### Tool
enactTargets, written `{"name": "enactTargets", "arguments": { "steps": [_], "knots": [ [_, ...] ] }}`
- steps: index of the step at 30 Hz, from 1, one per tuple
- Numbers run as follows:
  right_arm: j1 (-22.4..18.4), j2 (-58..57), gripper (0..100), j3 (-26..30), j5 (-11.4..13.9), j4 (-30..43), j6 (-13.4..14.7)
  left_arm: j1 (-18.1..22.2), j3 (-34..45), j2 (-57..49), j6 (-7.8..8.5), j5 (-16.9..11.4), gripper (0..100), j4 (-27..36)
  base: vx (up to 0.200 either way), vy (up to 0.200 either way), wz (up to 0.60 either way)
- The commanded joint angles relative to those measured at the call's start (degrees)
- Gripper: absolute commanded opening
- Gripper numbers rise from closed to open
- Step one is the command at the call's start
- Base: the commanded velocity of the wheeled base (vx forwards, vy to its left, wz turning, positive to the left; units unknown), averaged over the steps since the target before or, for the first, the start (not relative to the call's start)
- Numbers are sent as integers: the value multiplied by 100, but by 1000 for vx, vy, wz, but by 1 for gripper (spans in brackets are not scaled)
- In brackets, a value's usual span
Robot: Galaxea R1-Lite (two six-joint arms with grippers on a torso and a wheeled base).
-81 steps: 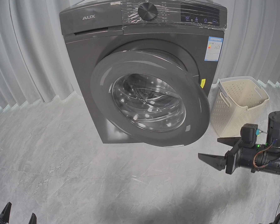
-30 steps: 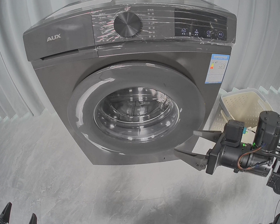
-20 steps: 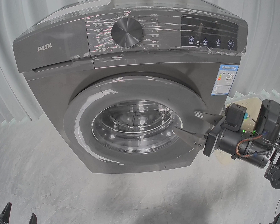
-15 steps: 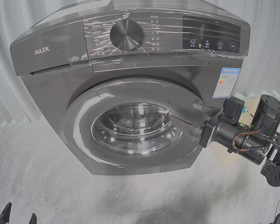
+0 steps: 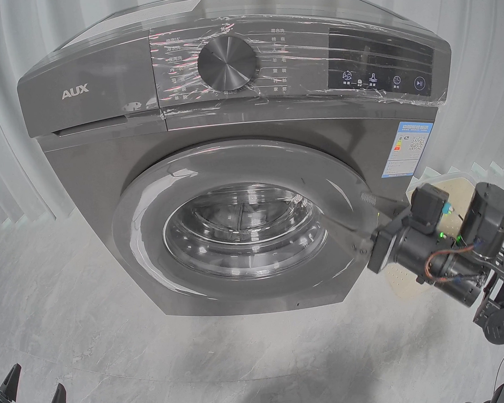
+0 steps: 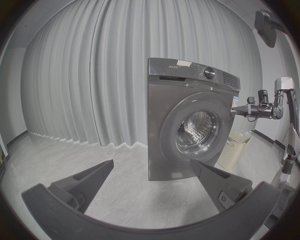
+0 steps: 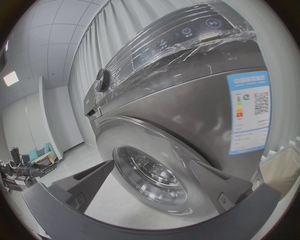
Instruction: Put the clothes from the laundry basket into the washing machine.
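The right gripper [image 5: 350, 213], spread wide and empty, sits at the right rim of the washing machine's [image 5: 98, 95] round door [image 5: 233, 172], which looks shut or nearly so. The left gripper [image 5: 36, 382], also open, hangs low and well apart. The laundry basket [image 6: 232, 150] stands just beside the machine's right side, behind the right arm, its inside hidden, and the bare floor [image 5: 158, 341] in front leaves room for the door to swing.

Laundry basket [image 5: 457, 182]: largely hidden behind the right arm [image 5: 436, 250] in the head view; a strip of rim and a patch of perforated wall show. Contents cannot be told.
Right gripper [image 5: 346, 207]: fingers smeared by blur against the door [image 5: 151, 216]; contact with it cannot be told.
Drum [image 5: 245, 228]: behind glass and glare; contents indistinct.
Left gripper [image 5: 35, 385]: cut off at the head view's bottom corner; two fingertips in frame.
Control panel [image 5: 376, 61]: legends under wrinkled film too small to tell.
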Motion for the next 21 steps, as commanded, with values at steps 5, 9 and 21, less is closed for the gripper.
{"name": "enactTargets", "arguments": {
  "steps": [5,9,21],
  "knots": [
    [358,-1723,100,1877,177,202,-69,0,92,-93,-4,0,100,-1,0,0,0],
    [-425,-2919,100,2774,195,448,-324,0,92,-93,5,-17,100,-1,0,0,0],
    [-2226,-6153,100,2888,221,3463,-957,0,92,-93,5,-17,100,-1,0,0,0]
  ]
}}
